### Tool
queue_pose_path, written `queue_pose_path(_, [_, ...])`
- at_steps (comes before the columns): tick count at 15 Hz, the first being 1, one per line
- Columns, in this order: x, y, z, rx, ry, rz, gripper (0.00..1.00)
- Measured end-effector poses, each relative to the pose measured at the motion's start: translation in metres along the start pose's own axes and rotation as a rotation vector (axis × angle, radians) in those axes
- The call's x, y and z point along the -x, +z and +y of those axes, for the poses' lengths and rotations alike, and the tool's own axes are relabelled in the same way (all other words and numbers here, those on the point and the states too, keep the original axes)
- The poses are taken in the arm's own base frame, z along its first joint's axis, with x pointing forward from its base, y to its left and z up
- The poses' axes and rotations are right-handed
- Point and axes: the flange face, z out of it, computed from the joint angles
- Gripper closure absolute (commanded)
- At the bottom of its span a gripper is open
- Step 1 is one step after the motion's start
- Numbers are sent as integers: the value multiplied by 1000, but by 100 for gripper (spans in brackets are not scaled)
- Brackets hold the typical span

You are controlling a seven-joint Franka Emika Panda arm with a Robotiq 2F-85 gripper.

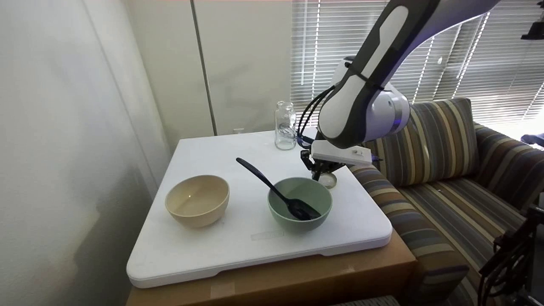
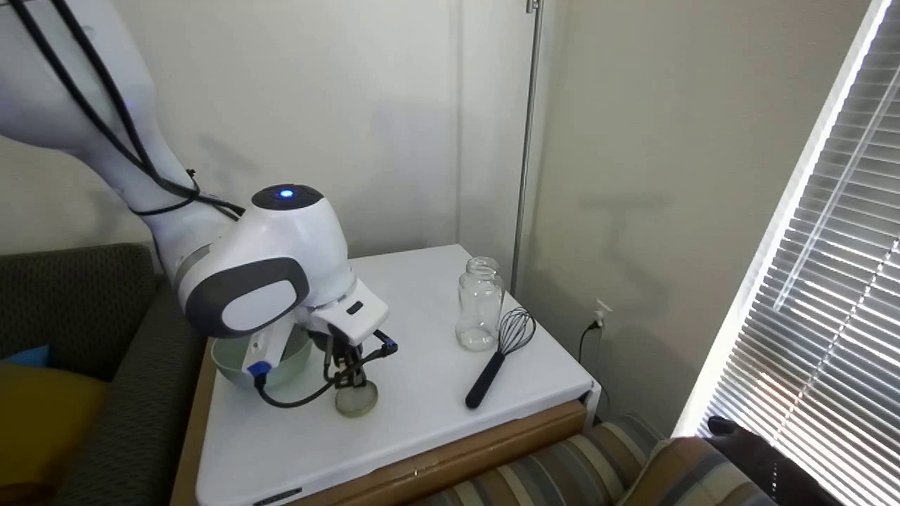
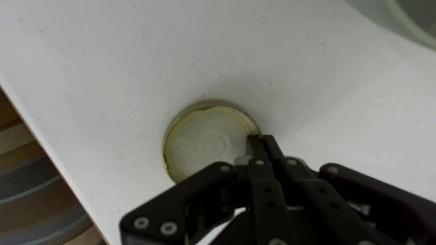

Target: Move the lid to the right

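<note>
Gripper (image 3: 261, 136) is low over the white tbl (image 1: 212, 157), fingers (image 3: 273, 149) almost fully together w/ just a sliver of gap btwn the tips; the rim of the lid (image 3: 207, 144) sits in that gap, one finger inside it, one outside, so it has the lid pinched by the edge. Lid is small, round & pale, hollow side up; can't tell if it's resting on the tbl or a touch above. In an exterior view it's just to the right of & slightly beyond the green bowl (image 1: 293, 226), close to the tbl's right edge; wrist view shows lid & bowl apart. Black spoon (image 1: 299, 209) is in that bowl, hndl leaning out over the far left rim. Beige bowl (image 1: 197, 199) stands upright on the left, well apart from the green one. Glass jar (image 1: 284, 127), clear, is upright toward the far end. In an exterior view a whisk (image 2: 497, 362) lies w/ its wire end right by the jar, black hndl pointing to the near edge; can't tell if they touch. Robot arm (image 1: 363, 95) extends in from the upper right. Striped couch (image 1: 425, 144) is along the right side of the tbl.
</note>
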Motion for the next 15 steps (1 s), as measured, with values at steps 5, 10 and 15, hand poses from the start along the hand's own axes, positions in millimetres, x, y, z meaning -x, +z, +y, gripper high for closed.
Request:
queue_pose_path(5, [-14,5,0,55,17,-15,50])
queue_pose_path(10, [-20,1,-13,93,77,-86,16])
queue_pose_path(15, [-36,-33,-35,115,148,16,0])
